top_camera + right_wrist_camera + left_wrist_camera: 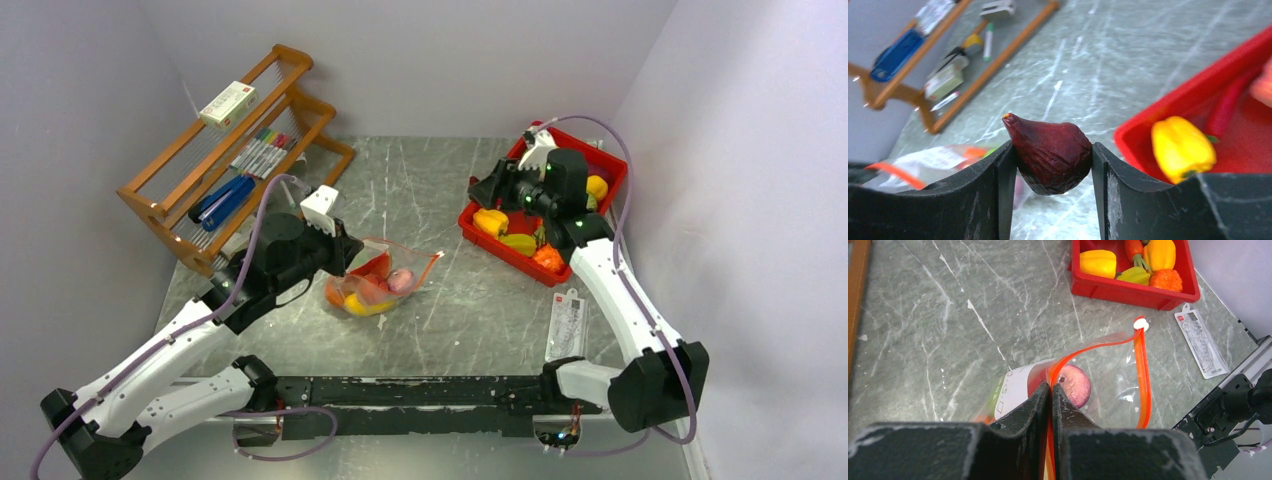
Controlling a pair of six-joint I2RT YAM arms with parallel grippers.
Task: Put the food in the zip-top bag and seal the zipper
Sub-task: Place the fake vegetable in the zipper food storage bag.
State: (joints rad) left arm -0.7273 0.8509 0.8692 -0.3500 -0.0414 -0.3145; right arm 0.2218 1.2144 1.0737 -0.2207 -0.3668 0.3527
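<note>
zip-top bag [378, 285] lies on the table [450, 320], well apart from the red bin [1133, 292], mouth facing the bin. Mouth gapes: the two halves of the zipper [1144, 380] are apart and meet only at the white slider [1140, 324] at the bin-side end. Zipper's long axis runs from the left hand [1050, 390] toward the bin.

left hand: closed, pinching the zipper strip at the end away from the bin.

right hand [1051, 147]: gripping a dark maroon fig-shaped fruit [1048, 160] crosswise, pointed tip up and away from the bin. It hangs over the table just off the bin's bag-side edge. Table between bin and bag is bare.

Bag is clear and crinkly with a white label patch; it holds a purple onion [1075, 385] plus red and yellow pieces. In the bin: yellow pepper [1098, 262] and orange pieces. A flat printed packet [1200, 342] lies just beside the bin. A wooden rack [235, 150] stands beyond the bag from the bin.
</note>
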